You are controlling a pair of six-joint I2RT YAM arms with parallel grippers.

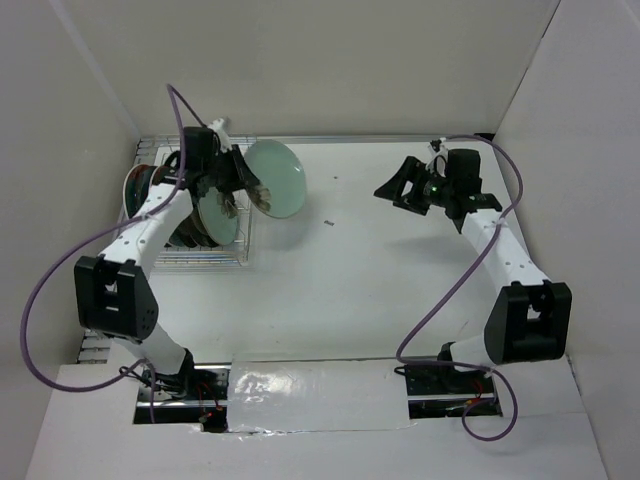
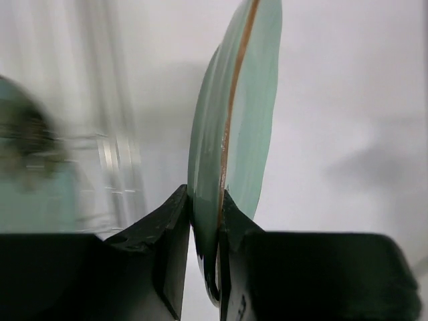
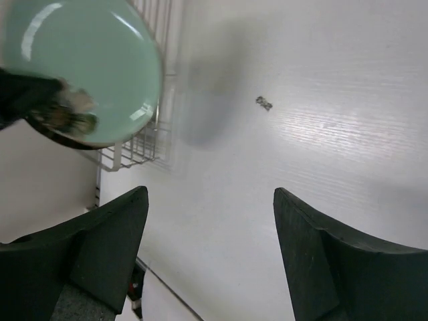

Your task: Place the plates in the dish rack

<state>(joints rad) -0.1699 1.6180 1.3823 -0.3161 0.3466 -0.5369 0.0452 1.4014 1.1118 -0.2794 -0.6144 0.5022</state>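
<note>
Closest in, the left gripper's matte black fingers are pinched onto the lower rim of a pale mint plate. It is glossy and round, shown edge-on in the left wrist view, with a thin brownish line along its edge. From above, that plate hangs tilted in the air just right of the far right corner of the dish rack.

The table is a broad, smooth white sheet with white walls around it. The rack is a rectangular basket of thin silver-white wire grid, set at the table's left side. Leaning inside it are a shiny teal plate and, further left, a cream plate with a dark brown rim. The rest are too shadowed to sort.

The right gripper hangs over bare table well to the right, its wedge-shaped black jaws spread wide with nothing between them.

A tiny dark speck lies on the table between the two arms.
</note>
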